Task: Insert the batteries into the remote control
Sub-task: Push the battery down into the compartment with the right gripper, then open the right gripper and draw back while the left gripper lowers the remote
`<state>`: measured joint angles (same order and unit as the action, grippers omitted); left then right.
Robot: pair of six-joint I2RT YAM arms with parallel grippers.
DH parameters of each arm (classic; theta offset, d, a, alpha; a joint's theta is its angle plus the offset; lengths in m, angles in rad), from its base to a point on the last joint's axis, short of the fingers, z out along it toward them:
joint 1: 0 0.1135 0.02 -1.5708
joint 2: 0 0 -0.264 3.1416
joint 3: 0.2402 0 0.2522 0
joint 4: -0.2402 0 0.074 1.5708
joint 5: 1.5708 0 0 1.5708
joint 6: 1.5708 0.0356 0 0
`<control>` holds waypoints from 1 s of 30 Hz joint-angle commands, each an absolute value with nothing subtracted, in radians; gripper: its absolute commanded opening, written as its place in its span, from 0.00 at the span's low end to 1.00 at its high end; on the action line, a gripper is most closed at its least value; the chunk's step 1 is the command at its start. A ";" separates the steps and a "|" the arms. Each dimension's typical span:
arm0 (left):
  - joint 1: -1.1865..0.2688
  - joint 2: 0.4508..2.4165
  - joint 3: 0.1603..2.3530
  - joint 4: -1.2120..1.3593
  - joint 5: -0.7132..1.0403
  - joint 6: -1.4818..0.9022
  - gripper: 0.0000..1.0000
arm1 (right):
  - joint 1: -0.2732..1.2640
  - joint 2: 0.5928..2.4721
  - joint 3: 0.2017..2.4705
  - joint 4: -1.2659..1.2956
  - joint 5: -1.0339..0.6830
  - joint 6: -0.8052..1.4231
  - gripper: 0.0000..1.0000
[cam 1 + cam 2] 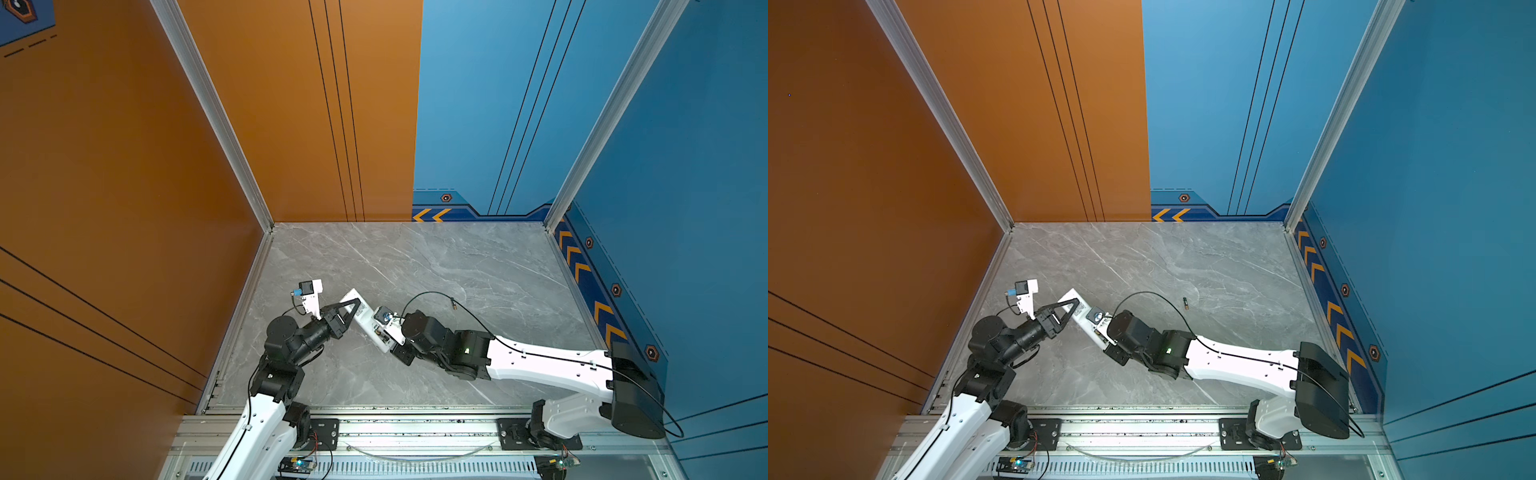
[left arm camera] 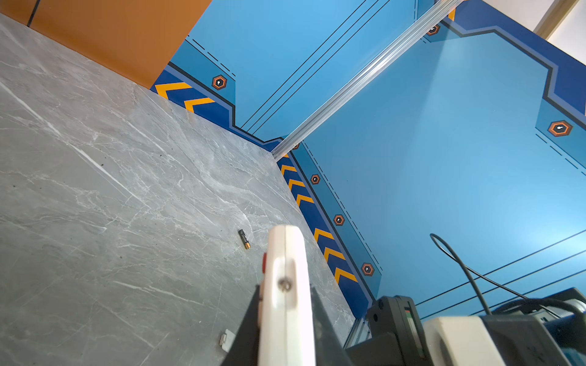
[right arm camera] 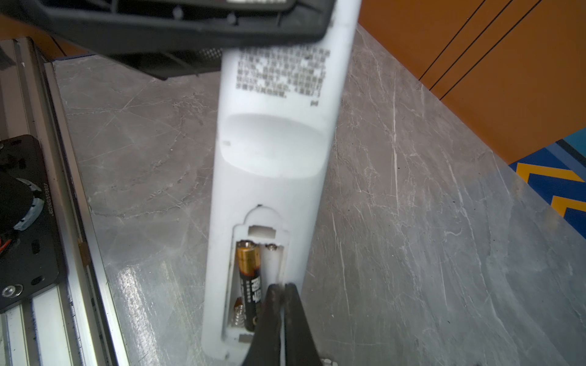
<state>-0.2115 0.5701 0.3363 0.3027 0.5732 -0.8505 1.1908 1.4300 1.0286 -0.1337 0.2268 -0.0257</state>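
So, top views, hold: the left tool (image 1: 354,306) is clamped across the far end of the long slim white plastic remote control (image 1: 368,322), which hangs slanted above the grey marble-patterned tabletop (image 1: 457,257).
Top views, right arm: its wrist camera covers the right tool at the remote control's near end, so from above I cannot tell how its jaws stand.
Top views, spare cell: a tiny dark cylindrical battery with a gold-copper band (image 1: 1185,304) lies loose on the tabletop, well apart from the remote control.
Left wrist view, grip: the remote control (image 2: 287,279) shows end-on, pinched between the left tool's dark fingers (image 2: 249,336). The loose battery (image 2: 244,239) lies on the tabletop beyond it.
Left wrist view, odd bit: a small white piece (image 2: 226,340) lies on the tabletop. It may be the bay's cover, but I cannot tell.
Right wrist view, bay: the remote control's labelled back faces the camera with the battery bay (image 3: 272,263) uncovered. One black-and-gold seated battery (image 3: 249,275) fills one slot and the slot beside it is bare.
Right wrist view, right tool: the right tool (image 3: 282,288) has its jaws pressed together, gripping nothing. Its tips are at the bay's lower end, touching or just beside the seated battery.
Step in hand: my guess is that the first cell is being nudged home, which puts the job about half done.
Next move: the right tool would need to lift clear, cross to the loose battery, spread its jaws and pinch it. It would then lay that cell in the bare slot, likely turned the opposite way, while the left tool holds steady.
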 commanded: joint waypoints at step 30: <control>-0.224 0.653 0.405 -0.038 0.475 -0.674 0.00 | 1.109 1.460 0.959 -0.086 -0.045 0.029 0.21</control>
<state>-0.2161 0.6460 0.3801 0.0456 0.5369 -0.7341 1.1072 1.4395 0.9771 -0.0998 0.0105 -0.0097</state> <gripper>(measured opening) 0.197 0.205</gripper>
